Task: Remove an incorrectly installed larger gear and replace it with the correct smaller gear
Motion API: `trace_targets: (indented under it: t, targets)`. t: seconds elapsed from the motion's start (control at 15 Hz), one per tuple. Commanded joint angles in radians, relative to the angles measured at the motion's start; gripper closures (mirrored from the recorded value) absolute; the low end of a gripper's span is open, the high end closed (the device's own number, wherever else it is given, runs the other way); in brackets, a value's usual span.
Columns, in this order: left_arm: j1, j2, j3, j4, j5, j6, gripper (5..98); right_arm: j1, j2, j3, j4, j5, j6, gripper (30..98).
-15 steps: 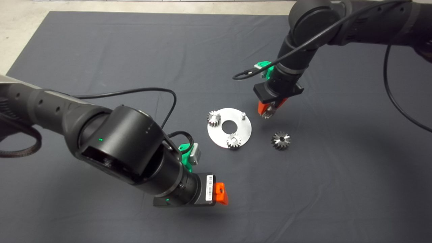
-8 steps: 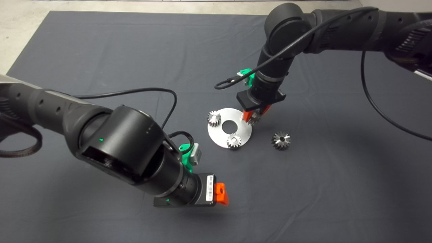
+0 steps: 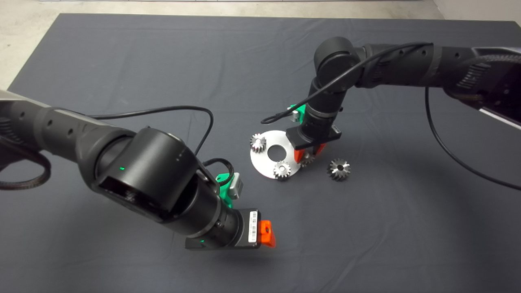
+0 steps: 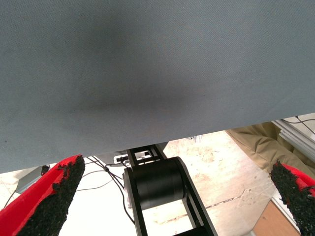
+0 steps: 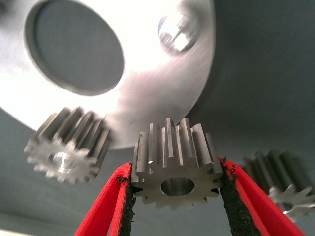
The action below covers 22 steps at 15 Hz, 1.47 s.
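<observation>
- Left gripper (image 3: 266, 233) parked low over the mat (image 3: 122, 61), fingers (image 4: 54, 191) spread wide.
- Plate (image 3: 266, 165) mid-mat, two small gears on it.
- Right gripper (image 3: 308, 156) at plate's near-right edge, pinching smaller gear (image 5: 175, 164).
- Larger gear (image 3: 338, 169) on mat, just right.

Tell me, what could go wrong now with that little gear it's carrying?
1. The right gripper holds the small gear only by its tooth tips, so it might slip or tilt.
2. The bare pin on the plate is narrow; a hole slightly off centre could jam or shove the plate.
3. The big gear lies close beside the plate, and the arm might knock it.
</observation>
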Motion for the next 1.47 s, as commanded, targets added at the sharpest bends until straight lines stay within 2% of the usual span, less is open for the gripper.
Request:
trace_targets:
  t: [0.0,0.13,0.2,0.4,0.53,0.93,1.27,1.4]
  targets:
    - [-0.016,-0.006,0.003,-0.009,0.000,0.000,5.8,0.036,0.011,-0.066,-0.037,-0.120,-0.055,86.6]
    - [-0.016,-0.002,0.001,-0.009,0.000,0.000,5.8,0.125,0.023,-0.073,-0.031,-0.123,-0.054,86.6]
    - [-0.016,-0.002,0.001,-0.009,0.000,0.000,5.8,0.147,0.031,-0.088,-0.029,-0.123,-0.055,86.6]
    - [-0.016,-0.001,-0.002,-0.009,0.000,0.000,5.8,0.166,0.039,-0.107,-0.019,-0.125,-0.055,86.6]
    - [-0.016,-0.002,-0.002,-0.009,0.000,0.000,5.8,0.186,0.039,-0.110,0.026,-0.128,-0.055,86.6]
    - [-0.016,-0.001,0.000,-0.009,0.000,0.000,5.8,0.184,0.040,-0.093,0.024,-0.123,-0.048,86.6]
    - [-0.016,-0.001,0.000,-0.009,0.000,0.000,5.8,0.160,0.051,-0.118,0.023,-0.125,-0.046,86.6]
    - [-0.016,-0.001,0.000,-0.009,0.000,0.000,5.8,0.132,0.049,-0.115,0.023,-0.123,-0.046,86.6]
